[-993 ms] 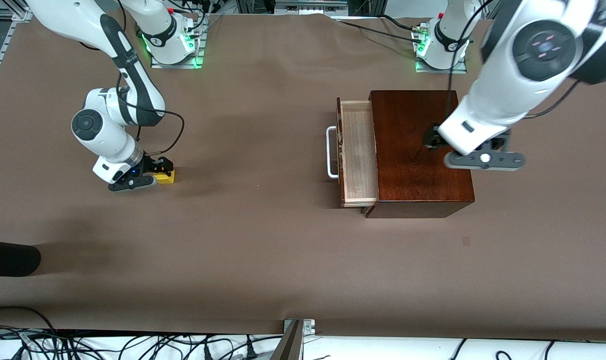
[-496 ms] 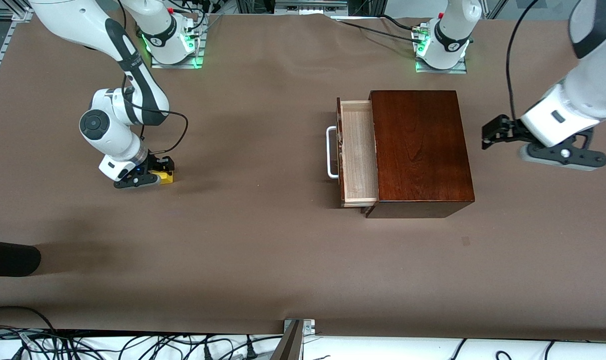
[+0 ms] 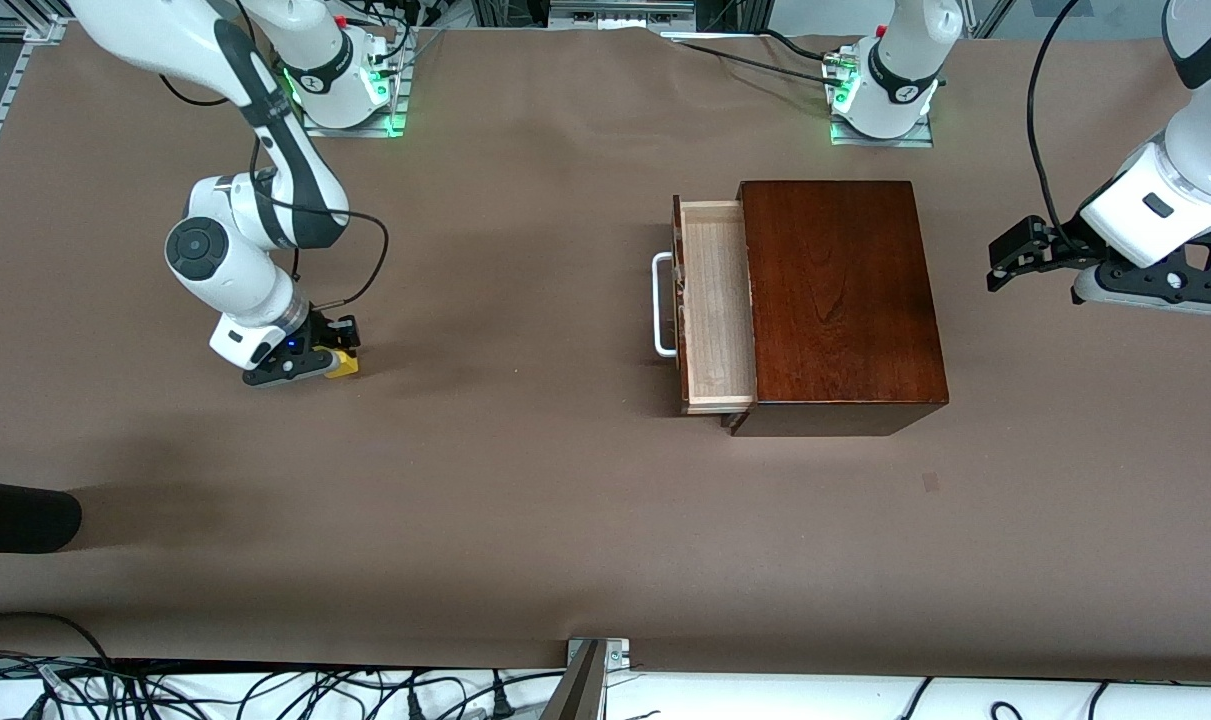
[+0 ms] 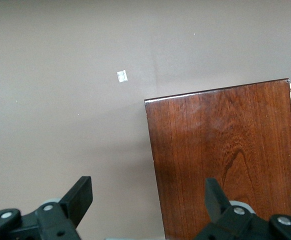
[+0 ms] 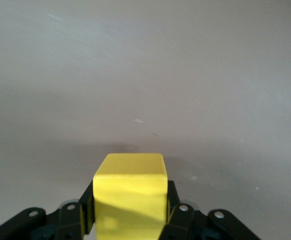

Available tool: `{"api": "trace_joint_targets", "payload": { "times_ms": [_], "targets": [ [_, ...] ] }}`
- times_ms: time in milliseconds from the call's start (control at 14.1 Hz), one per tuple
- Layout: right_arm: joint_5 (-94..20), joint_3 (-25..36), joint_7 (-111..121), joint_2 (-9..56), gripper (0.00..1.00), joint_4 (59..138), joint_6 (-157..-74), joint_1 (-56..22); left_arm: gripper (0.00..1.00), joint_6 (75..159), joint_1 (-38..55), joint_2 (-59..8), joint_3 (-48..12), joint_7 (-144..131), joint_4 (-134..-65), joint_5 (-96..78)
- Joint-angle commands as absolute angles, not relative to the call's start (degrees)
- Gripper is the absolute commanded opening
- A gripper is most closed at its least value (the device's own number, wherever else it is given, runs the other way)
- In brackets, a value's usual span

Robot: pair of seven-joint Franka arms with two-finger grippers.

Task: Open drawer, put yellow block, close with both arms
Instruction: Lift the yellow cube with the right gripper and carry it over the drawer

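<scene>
- The tabletop [image 3: 525,300] lies bare between the block [image 3: 343,364] and the drawer [image 3: 715,310], so a pincer could cross there.
- The drawer stands pulled out, its tray uncovered from above; only its handle [image 3: 662,305] juts toward the right arm's end.
- The box [image 3: 840,300] blocks the way in from the left arm's end.
- The left pincer [image 3: 1005,262], fingers apart, hangs over bare tabletop beside the box.
- The right pincer [image 3: 330,350] is clamped on the block.

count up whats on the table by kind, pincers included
pincers: 2, right pincer shut on the yellow block, left pincer open over the table beside the box
yellow block: 1
wooden box: 1
drawer: 1, pulled open
total: 5
</scene>
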State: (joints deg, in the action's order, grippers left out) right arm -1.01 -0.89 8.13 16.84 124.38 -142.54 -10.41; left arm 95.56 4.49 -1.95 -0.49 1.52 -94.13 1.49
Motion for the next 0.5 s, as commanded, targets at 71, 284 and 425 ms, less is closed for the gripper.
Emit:
{"api": "trace_joint_targets", "payload": {
  "times_ms": [71,284,425],
  "targets": [
    [-1.1,-9.9,9.5,13.5,0.0,112.0,-125.1,-10.3,1.0,94.6,4.7,-1.6,-0.1,1.5,-93.8,0.9],
    [-1.1,-12.0,9.5,15.7,0.0,98.0,-113.4,-15.1,1.0,94.2,4.2,-1.6,-0.1,1.1,-93.8,0.9],
    [-1.1,-12.0,9.8,17.0,0.0,92.4,-110.3,-19.8,1.0,93.6,3.1,-1.7,-0.1,0.3,-93.8,0.9]
  ]
}}
